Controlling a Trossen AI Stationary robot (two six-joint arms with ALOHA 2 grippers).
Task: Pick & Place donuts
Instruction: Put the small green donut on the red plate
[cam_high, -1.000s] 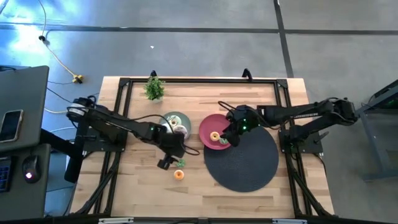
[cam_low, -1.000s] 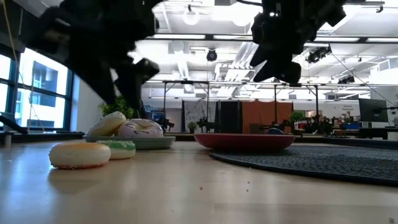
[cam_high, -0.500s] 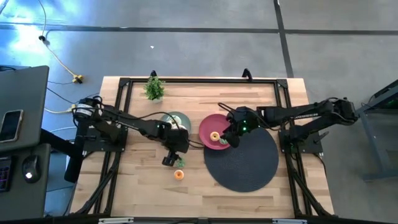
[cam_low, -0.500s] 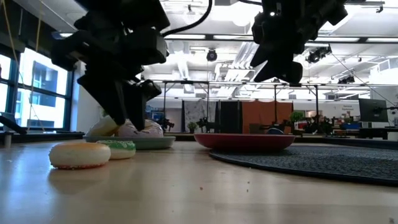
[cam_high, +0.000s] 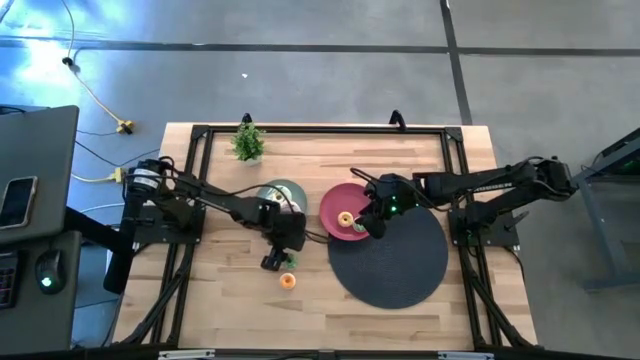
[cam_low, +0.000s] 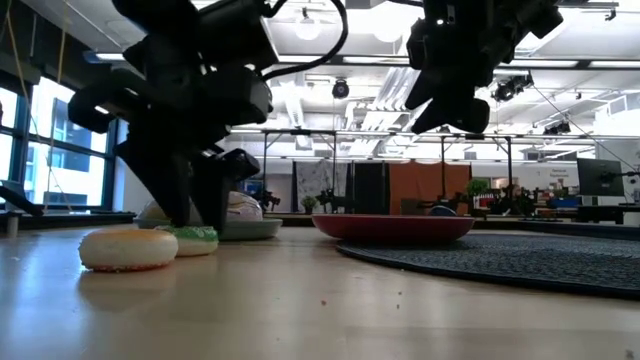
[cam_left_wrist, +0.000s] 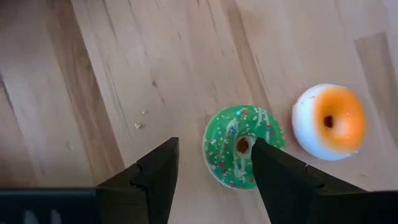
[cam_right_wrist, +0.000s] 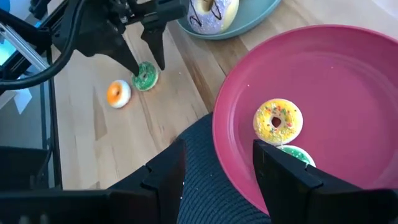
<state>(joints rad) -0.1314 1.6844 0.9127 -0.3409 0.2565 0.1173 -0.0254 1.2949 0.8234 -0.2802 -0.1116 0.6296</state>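
A small green sprinkled donut (cam_left_wrist: 239, 146) and a small orange-iced donut (cam_left_wrist: 329, 121) lie flat on the wooden table, near the grey-green plate (cam_high: 283, 190). My left gripper (cam_left_wrist: 211, 168) is open and low over the green donut (cam_high: 290, 262), one finger beside it and the other over its edge. My right gripper (cam_right_wrist: 217, 174) is open and empty, above the near rim of the pink plate (cam_right_wrist: 348, 74). That plate holds a yellow-iced donut (cam_right_wrist: 278, 121) and a pale green one (cam_right_wrist: 292, 154). The grey-green plate holds two larger donuts (cam_right_wrist: 214, 12). My left gripper points down at the green donut, and one finger (cam_left_wrist: 277, 177) overlaps the donut's edge (cam_left_wrist: 249, 146) in the left wrist view. I cannot tell whether it touches the donut. The donut lies flat on the table.
A big black round mat (cam_high: 395, 260) lies on the table's right, under the pink plate's near edge. A small potted plant (cam_high: 248, 140) stands at the far edge. Bare wood lies toward the near left of the donuts.
My left gripper has come down from well above the table, by the grey-green plate, to just over the small green donut, staying open. The donuts have not moved.
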